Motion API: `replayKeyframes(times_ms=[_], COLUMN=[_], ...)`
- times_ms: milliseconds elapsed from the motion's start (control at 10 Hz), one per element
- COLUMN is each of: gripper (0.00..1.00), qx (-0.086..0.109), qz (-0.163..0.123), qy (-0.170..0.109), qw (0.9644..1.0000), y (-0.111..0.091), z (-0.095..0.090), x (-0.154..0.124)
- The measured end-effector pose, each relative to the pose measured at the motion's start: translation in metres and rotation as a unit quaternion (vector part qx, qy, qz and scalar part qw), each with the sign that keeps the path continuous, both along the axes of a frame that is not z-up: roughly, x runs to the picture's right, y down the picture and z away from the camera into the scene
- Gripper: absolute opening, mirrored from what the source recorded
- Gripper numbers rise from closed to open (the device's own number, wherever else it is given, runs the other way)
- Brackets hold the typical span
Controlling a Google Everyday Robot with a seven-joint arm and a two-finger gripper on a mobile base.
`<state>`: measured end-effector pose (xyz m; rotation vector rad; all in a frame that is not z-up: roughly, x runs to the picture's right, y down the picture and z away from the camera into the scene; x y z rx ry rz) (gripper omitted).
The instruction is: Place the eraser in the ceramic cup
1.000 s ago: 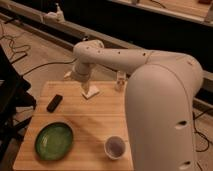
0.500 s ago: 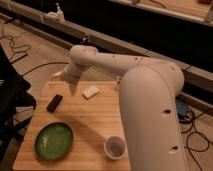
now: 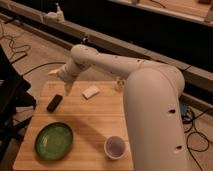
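In the camera view you have a small light wooden worktop with the robot's bulky white arm sweeping in from the right of the picture and reaching across the far edge. The gripper hangs at the end of that arm, pointing down over the far-left corner of the worktop. Its fingers stand apart with nothing between them.

The eraser — a small flat black oblong block — lies on the wood close to the left edge, in the far half of the worktop. It sits just below and slightly left of the gripper in the picture, and you can see bare wood between the two, so they are not touching.

The ceramic cup, a small round white cup with plain walls, stands upright near the near edge, right of the middle and just beside the arm's big white body. It is well apart from the eraser.

A round green plate rests flat by the near-left corner, between the eraser and the near edge.

A pale whitish rectangular block lies near the far edge, around its middle and to the right of the gripper. A small clear bottle stands at the far edge right against the arm — you see only part of it.
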<state>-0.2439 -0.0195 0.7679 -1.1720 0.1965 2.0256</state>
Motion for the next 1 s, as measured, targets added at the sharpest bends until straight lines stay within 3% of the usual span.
replayKeyframes(times_ms=[300,600,1000], gripper=[0.80,0.80,0.80], qx=[0.002,0.000,-0.015], qz=[-0.021,-0.049,-0.050], qy=[0.022,0.042,0.044], qw=[0.9995,0.9979,0.9977], y=[0.006,0.018,0.032], z=[0.020,0.047,0.075], x=[-0.005,-0.028,-0.058])
